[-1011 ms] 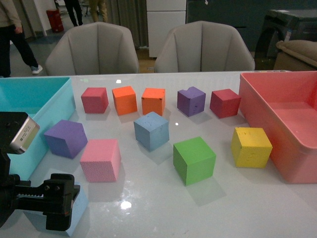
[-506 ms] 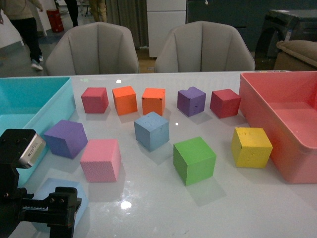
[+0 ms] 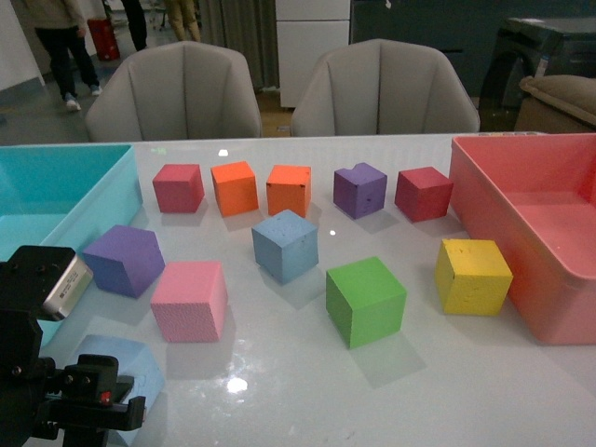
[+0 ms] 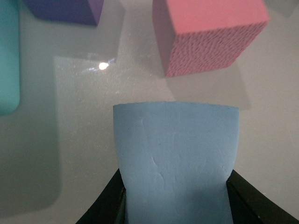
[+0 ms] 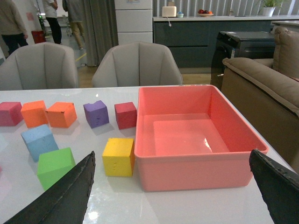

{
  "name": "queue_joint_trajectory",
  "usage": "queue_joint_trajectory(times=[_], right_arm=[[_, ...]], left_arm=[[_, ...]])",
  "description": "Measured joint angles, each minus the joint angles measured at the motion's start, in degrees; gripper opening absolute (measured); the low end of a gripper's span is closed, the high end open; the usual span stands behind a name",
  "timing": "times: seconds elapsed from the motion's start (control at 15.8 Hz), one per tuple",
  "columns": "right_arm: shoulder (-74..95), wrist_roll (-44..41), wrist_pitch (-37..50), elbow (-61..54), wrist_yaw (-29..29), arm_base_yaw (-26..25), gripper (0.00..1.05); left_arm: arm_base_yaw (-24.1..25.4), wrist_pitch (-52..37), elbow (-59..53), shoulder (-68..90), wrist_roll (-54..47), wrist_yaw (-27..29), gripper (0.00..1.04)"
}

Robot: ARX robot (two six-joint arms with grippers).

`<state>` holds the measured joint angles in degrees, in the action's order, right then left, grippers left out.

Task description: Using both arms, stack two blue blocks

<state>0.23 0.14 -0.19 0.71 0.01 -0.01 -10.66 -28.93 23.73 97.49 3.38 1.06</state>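
Left gripper [image 4: 176, 182] was closed on a blue block [image 4: 175, 154], with its black fingers [image 4: 112, 200] pressed against two opposite sides of the cube. That block was pale sky-blue, and its broad face showed only faint creases. It sat at the near left of the bench [image 3: 466, 391], just short of a pink cube [image 4: 212, 35] and a purple cube [image 4: 63, 10], with the teal bin [image 3: 56, 186] close beside it. Whether it rested on the bench or hung just above it could not be told.

Right gripper [image 5: 172, 156] was spread wide and held nothing, its view looking over the red bin [image 5: 201, 161].

A second blue block [image 3: 285, 245] stood free on the bench near the middle. It was turned corner-on and sat just behind and to the left of a green cube [image 3: 365, 300]. It was well apart from both grippers.
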Motion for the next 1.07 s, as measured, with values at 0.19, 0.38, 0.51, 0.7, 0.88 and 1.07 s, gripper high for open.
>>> queue_joint_trajectory(times=[0.19,0.38,0.51,0.7,0.88,1.07], right_arm=[[0.0,0.0,0.0,0.0,0.0,0.0,0.98],[0.0,0.0,0.0,0.0,0.0,0.0,0.98],[0.0,0.0,0.0,0.0,0.0,0.0,0.98],[0.0,0.0,0.0,0.0,0.0,0.0,0.98],[0.0,0.0,0.0,0.0,0.0,0.0,0.98],[0.0,0.0,0.0,0.0,0.0,0.0,0.98]], left_arm=[[-3.5,7.3,2.5,-9.8,0.7,0.5,0.4],[-9.3,14.0,11.5,-9.6,2.1,2.9,0.39],[-13.9,16.7,18.9,-5.0,2.6,5.0,0.39],[-18.0,21.8,32.2,5.2,4.5,5.9,0.39],[-17.9,26.6,43.9,13.8,6.6,7.6,0.39],[-16.5,30.3,54.1,19.8,7.6,9.1,0.39]])
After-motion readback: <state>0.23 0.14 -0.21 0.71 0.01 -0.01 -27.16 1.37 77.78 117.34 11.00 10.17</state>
